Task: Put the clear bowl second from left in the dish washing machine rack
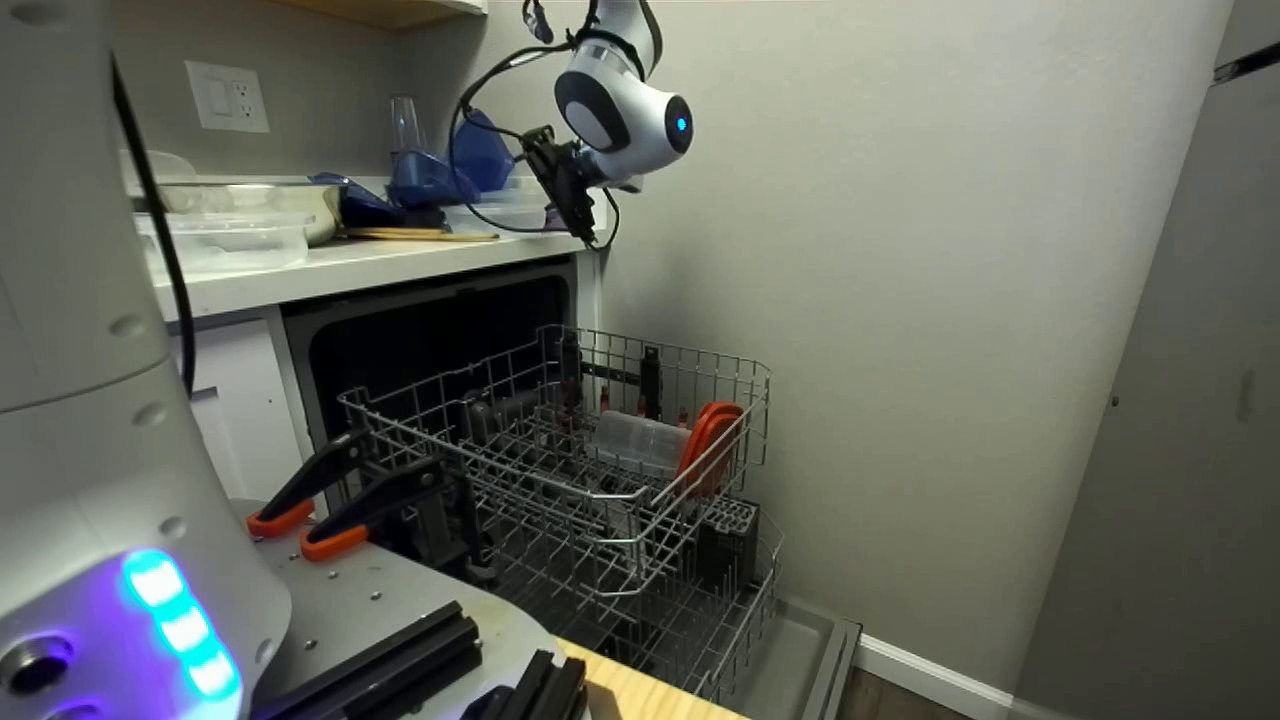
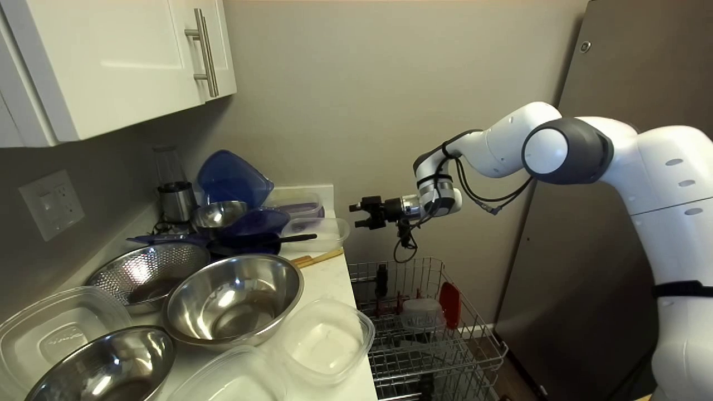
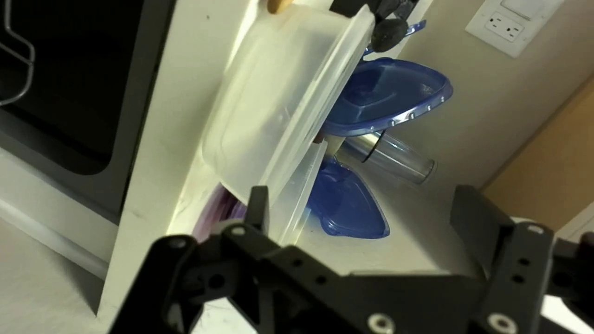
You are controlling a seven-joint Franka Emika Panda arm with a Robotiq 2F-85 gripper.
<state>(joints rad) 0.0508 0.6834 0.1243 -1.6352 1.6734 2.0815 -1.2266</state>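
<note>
Gripper (image 2: 356, 216) is gaping, jaws spread well apart, hanging near the far right end of the counter (image 2: 334, 284); what looks like the clear bowl (image 2: 323, 229) (can't swear to it) sits on that counter, near the gripper on its left; wooden utensils (image 2: 323, 258) lie nearer; down to the right is the dish washing machine rack (image 1: 540, 475), with another clear container (image 1: 640, 443) in it, plus an orange-red piece (image 1: 712, 440) just right of that.

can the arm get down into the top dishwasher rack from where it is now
Likely yes: the top rack is pulled out and open above, and the pincer is higher up, open, with nothing visibly between them. The red plastic pieces standing inside could crowd one part.
</note>
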